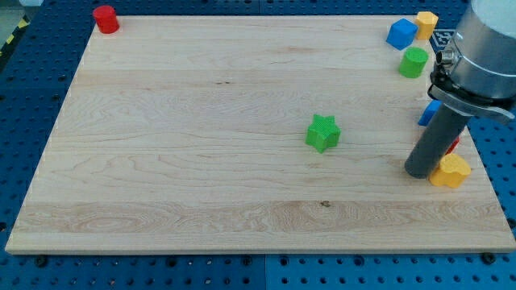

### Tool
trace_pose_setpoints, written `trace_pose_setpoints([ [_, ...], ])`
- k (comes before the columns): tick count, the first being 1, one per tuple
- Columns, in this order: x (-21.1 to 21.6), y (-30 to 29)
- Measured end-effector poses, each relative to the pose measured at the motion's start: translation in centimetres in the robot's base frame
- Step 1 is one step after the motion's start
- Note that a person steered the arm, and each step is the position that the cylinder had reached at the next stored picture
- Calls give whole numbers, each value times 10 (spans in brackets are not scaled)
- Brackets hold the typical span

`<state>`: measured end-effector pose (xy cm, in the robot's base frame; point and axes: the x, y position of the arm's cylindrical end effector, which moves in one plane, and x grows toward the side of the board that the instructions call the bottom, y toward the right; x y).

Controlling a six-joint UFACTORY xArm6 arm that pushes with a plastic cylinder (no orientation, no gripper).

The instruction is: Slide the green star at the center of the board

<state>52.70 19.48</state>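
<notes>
The green star (323, 132) sits alone on the wooden board (201, 185), a little to the view's right of the middle and close to mid-height, with bare wood all around it. My tip (420, 171) rests on the board well to the star's right and somewhat lower, touching or just beside a yellow block (451, 171) near the right edge; I carry no jaws, only this rod, so nothing is gripped. A blue block (428, 112) and a sliver of red block (454, 144) are partly hidden behind my rod. Farther up the right side stand a green cylinder (414, 62), a blue cube (401, 34) and a yellow block at the corner (426, 23); a red cylinder (106, 18) stands alone at the top left. The star looks only a short slide from centre. I judge the clean way is to leave the yellow block undisturbed, come level with the star on its right, and push leftward through its middle, slowly, since an off-centre touch on those points would likely spin it aside, and overshooting seems the main risk.
</notes>
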Motion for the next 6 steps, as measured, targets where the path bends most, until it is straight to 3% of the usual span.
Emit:
trace_pose_setpoints([
  [3, -43, -107],
  [6, -139, -127],
])
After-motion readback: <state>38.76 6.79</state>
